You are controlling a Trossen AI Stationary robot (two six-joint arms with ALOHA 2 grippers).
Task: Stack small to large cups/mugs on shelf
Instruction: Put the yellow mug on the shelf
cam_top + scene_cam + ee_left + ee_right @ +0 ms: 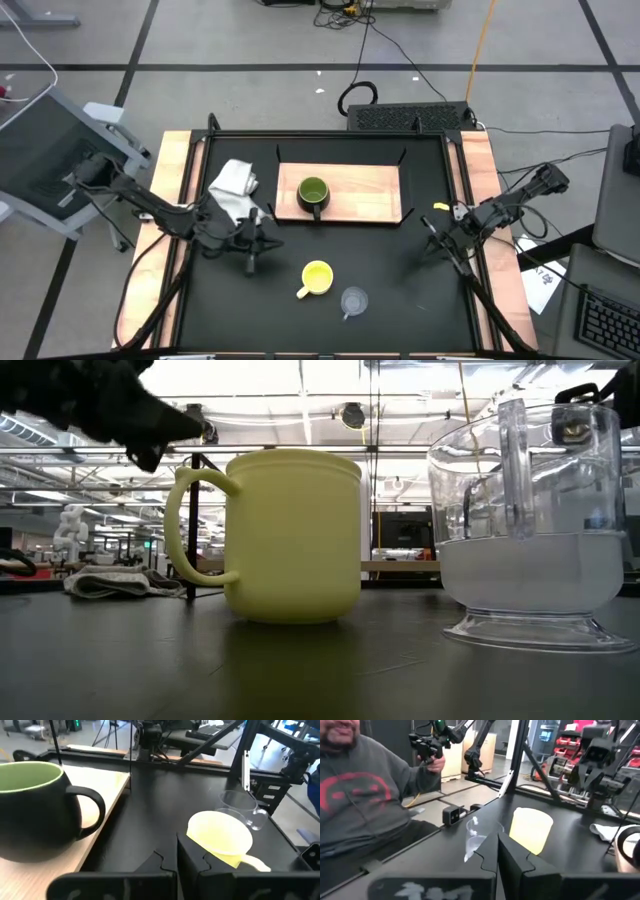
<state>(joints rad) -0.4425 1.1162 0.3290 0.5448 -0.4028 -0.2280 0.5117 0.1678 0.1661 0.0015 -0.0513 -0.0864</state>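
The dark green mug [313, 195] stands upright on the left part of the light-wood shelf [365, 190]; it also shows in the left wrist view [35, 807]. The yellow mug [317, 278] stands on the black table near the front, its handle toward the near left. The clear glass cup [354, 300] stands just to its right. My left gripper [268, 240] is shut and empty, left of the yellow mug [220, 832] and near the shelf's near-left corner. My right gripper [428, 240] is shut and empty, to the right of both cups.
A crumpled white cloth [235, 185] lies on the table left of the shelf. The table has a raised wooden frame [170, 200] on its sides. A person in a grey sweatshirt [360, 795] sits beyond the table's near edge, holding a device.
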